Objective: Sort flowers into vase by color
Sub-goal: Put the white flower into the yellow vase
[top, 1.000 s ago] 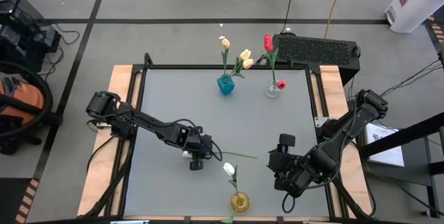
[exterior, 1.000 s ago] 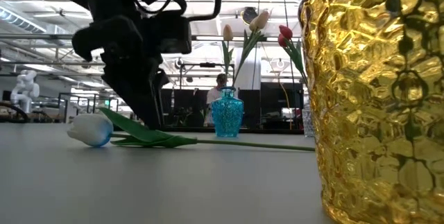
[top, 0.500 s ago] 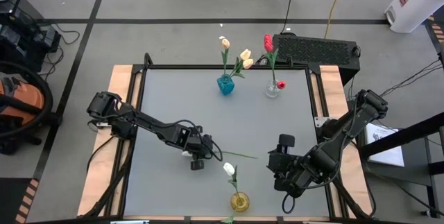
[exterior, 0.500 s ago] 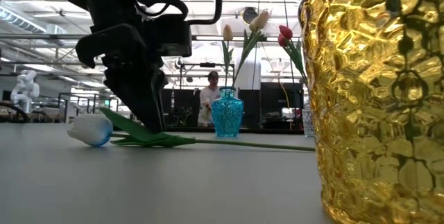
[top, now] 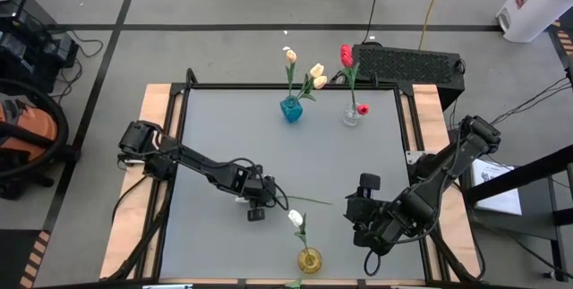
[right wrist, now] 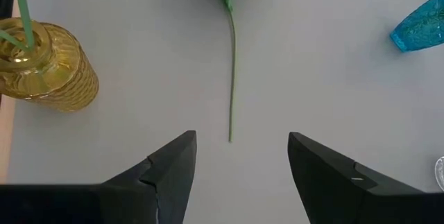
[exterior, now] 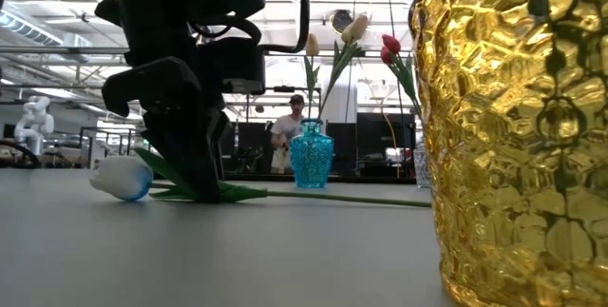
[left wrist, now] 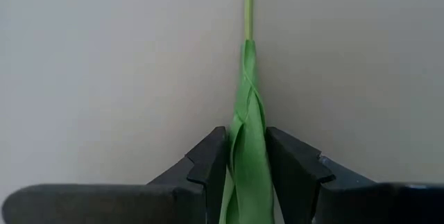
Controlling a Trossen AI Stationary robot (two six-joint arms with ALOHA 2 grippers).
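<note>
Mid-table, your left gripper point(left wrist: 246, 156) is part open around the lying tulip's point(exterior: 123, 178) leaves; right gripper point(right wrist: 241, 156) waits nearby, jaws spread.

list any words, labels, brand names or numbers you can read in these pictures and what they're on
None can be read.
White container on the floor, far right corner: a dark mark on its side, too small to read.
Paper sheet on the floor right of the table: print too small to read.
Gold vase, blue vase, loose tulip: no text.
</note>
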